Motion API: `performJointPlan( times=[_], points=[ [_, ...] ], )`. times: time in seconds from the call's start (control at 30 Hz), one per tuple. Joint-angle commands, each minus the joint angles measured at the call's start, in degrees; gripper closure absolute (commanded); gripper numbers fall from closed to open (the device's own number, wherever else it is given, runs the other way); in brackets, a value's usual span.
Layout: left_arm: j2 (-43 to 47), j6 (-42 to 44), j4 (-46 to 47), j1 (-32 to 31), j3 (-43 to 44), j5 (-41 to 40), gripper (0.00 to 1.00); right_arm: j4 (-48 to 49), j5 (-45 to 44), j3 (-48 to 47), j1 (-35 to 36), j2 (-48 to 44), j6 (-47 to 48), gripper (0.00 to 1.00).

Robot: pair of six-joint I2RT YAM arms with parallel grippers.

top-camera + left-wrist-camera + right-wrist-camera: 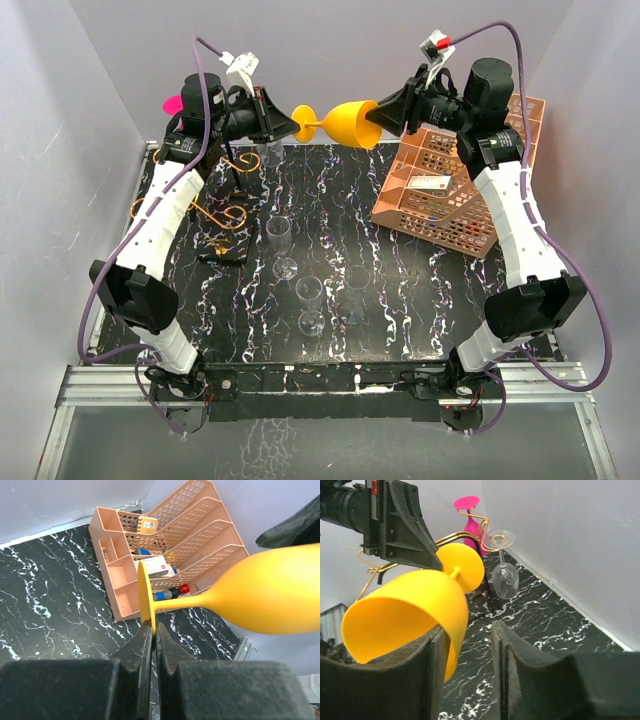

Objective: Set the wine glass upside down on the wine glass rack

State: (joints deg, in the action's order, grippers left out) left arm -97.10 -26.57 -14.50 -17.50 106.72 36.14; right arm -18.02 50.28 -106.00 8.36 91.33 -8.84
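Note:
The yellow wine glass (350,124) lies on its side in the air above the back of the table, between my two grippers. My left gripper (297,124) is shut on the edge of its round foot (146,592), with the bowl (270,595) stretching away to the right. My right gripper (467,627) is open around the bowl's rim (405,610): one finger is inside the bowl and the other stands clear of the wall. The gold wire wine glass rack (222,213) stands at the back left on its dark base, below my left arm.
A pink glass (470,515) and a clear glass (502,575) hang upside down on the rack. Three clear glasses (279,240) (310,300) (355,285) stand mid-table. An orange perforated tray rack (450,190) holding small items fills the back right. Grey walls close in on both sides.

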Motion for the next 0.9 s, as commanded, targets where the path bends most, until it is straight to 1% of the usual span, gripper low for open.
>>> performJointPlan(
  times=[0.0,0.13,0.2,0.33,0.43,0.6,0.67,0.87],
  points=[
    [2.1,4.4,-2.2,0.2,2.6,-1.6,1.0,0.0,-1.1,-0.1,0.0,-3.0,3.6,0.51],
    [3.0,6.7,-3.8,1.8,3.7,-3.3,1.0,-2.0,-2.5,-0.2,-0.4,-3.9,6.0,0.37],
    [3.4,8.8,-5.4,2.8,5.1,-4.5,1.0,-2.7,-2.7,-0.4,-0.9,-4.2,6.5,0.34],
    [3.8,14.7,-9.7,3.8,9.2,-11.3,1.0,-3.8,-2.3,-0.6,-1.9,-5.2,7.3,0.3],
    [4.2,19.7,-12.9,5.1,12.7,-18.6,1.0,-4.8,-2.3,-0.9,-3.0,-6.1,8.2,0.27],
    [5.9,29.2,-15.6,7.4,15.9,-32.4,1.0,-6.2,-2.4,-0.9,-4.8,-7.3,9.4,0.25],
    [6.6,34.2,-15.5,8.0,16.5,-39.9,1.0,-6.2,-2.3,-0.4,-5.4,-7.6,9.6,0.24],
    [9.4,45.4,-13.2,11.7,15.5,-53.6,1.0,-6.7,-1.7,-0.6,-6.1,-7.2,10.2,0.24]
  ],
)
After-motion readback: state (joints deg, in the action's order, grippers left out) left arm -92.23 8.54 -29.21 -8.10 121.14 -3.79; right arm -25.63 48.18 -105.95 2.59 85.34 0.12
